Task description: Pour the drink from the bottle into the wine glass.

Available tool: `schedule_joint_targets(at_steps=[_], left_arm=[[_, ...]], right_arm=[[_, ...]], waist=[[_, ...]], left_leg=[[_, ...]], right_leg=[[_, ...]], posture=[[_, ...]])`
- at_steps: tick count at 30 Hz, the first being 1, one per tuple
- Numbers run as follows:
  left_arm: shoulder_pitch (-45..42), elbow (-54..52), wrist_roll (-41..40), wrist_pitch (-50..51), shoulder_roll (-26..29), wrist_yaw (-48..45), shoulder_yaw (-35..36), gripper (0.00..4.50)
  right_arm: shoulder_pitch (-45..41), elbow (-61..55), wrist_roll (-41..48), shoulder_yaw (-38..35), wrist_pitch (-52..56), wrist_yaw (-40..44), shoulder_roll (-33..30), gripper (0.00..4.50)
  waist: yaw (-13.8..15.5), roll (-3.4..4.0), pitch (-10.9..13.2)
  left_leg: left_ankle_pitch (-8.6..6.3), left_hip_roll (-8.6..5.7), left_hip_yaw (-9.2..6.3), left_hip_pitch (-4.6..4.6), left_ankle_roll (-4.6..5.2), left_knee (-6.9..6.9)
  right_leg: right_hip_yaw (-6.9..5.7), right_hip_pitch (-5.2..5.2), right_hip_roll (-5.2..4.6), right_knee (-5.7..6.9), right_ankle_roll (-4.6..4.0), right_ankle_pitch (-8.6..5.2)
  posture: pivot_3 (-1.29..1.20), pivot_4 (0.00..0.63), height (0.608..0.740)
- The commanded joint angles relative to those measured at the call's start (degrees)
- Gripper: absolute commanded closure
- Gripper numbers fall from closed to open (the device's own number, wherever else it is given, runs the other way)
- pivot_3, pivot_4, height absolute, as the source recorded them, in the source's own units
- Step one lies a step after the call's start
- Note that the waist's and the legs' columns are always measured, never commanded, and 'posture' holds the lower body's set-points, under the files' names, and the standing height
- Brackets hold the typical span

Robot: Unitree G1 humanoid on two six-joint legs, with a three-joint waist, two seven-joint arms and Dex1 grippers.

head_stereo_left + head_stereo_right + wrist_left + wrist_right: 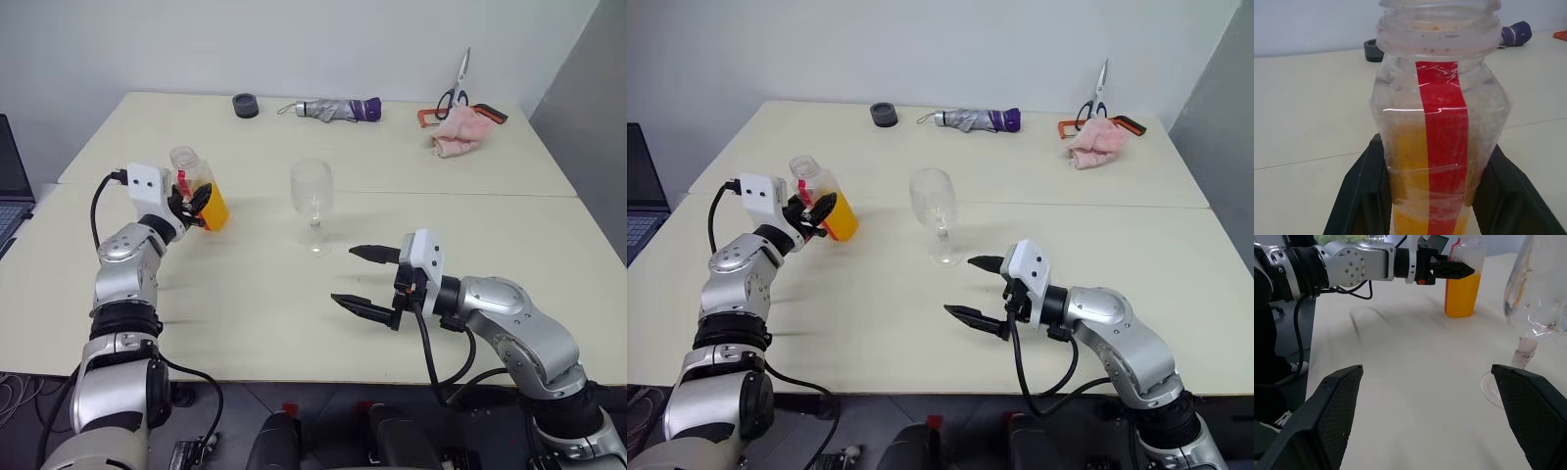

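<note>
Nothing has been poured yet, by the look of it: the clear stemmed wine glass [312, 201] stands empty near the middle of the head-camera frame, and the bright orange drink [215, 211] sits in the lower half of the small clear plastic bottle with the red label strip [1442, 147], upright on the pale table [411, 166] at centre left. The bottle's threaded neck is open, no cap on it. The left gripper [192, 207] has its black fingers [1359, 196] clamped on either side of the bottle's body, so the grasp seems made; lifting, carrying and tipping remain. The right gripper [366, 278], lower right of centre, has its jaws spread wide and holds nothing, the glass just beyond them.
</note>
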Motion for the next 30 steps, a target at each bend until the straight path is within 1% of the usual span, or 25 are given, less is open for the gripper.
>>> schedule_joint_targets(at_steps=[1,4,8,14,18,21,23,30], left_arm=[[-1.0,-0.7,0.2,-1.4,0.1,-0.4,0.0,2.79],[0.3,-5.5,0.8,-1.8,-0.3,-0.8,-1.4,2.79],[1.8,-16.0,3.3,-0.8,-0.7,-0.4,-5.0,2.80],[1.3,-24.0,7.3,-2.2,-0.7,0.0,-9.1,2.81],[-0.9,-25.1,10.4,-4.9,-0.4,0.2,-11.4,2.81],[-3.1,-24.5,14.3,-8.9,0.2,0.5,-13.8,2.81],[-4.4,-23.2,17.2,-12.8,1.0,0.8,-15.2,2.81],[-8.3,-16.6,23.0,-22.1,1.7,2.2,-18.2,2.81]], right_arm=[[-0.9,-2.5,-0.5,-0.4,-1.7,-0.5,-0.1,0.00],[-0.7,-3.5,-0.3,-1.8,-1.9,-1.4,0.0,0.00],[-0.2,-7.1,2.3,-5.9,0.0,-3.9,-0.5,0.00],[-3.4,-8.5,3.3,-7.2,2.3,-7.9,0.5,0.00],[-5.4,-7.6,2.5,-6.7,3.3,-10.9,1.8,0.00],[-6.5,-6.9,1.8,-6.7,4.2,-14.4,3.7,0.00],[-6.9,-6.5,1.5,-6.5,4.2,-15.3,4.5,0.00],[-7.0,-5.9,0.9,-6.0,6.2,-18.7,6.2,0.00]], waist=[[0.0,0.00,0.0],[0.0,0.00,0.0],[0.1,0.00,0.0],[0.2,0.00,0.0],[0.1,0.00,0.0],[0.1,0.00,0.0],[0.1,0.00,0.0],[0.1,0.01,0.0]], left_leg=[[0.00,0.00,0.00,0.00,0.00,0.00],[0.00,0.00,-0.02,-0.01,-0.01,0.01],[0.01,-0.01,-0.07,-0.10,-0.02,0.02],[0.01,-0.01,-0.13,-0.12,-0.02,0.01],[0.01,0.01,-0.13,-0.11,-0.02,0.00],[0.01,0.00,-0.14,-0.13,-0.02,0.00],[0.01,-0.02,-0.13,-0.14,-0.02,0.00],[0.01,-0.02,-0.12,-0.13,-0.02,-0.02]], right_leg=[[0.00,0.00,0.00,0.00,0.00,0.00],[-0.03,0.00,-0.01,0.00,0.00,0.00],[-0.09,0.00,-0.06,-0.04,0.00,0.00],[-0.18,0.01,-0.07,-0.11,-0.01,0.00],[-0.18,0.01,-0.04,-0.10,-0.01,0.00],[-0.20,0.01,-0.04,-0.13,-0.01,0.00],[-0.19,0.01,-0.05,-0.13,-0.01,0.00],[-0.18,0.01,-0.05,-0.17,-0.01,0.01]], posture=[[0.00,0.150,0.740],[0.00,0.150,0.740],[0.00,0.150,0.740],[0.00,0.150,0.740],[0.00,0.150,0.740],[0.00,0.150,0.740],[0.00,0.150,0.740],[0.00,0.150,0.740]])
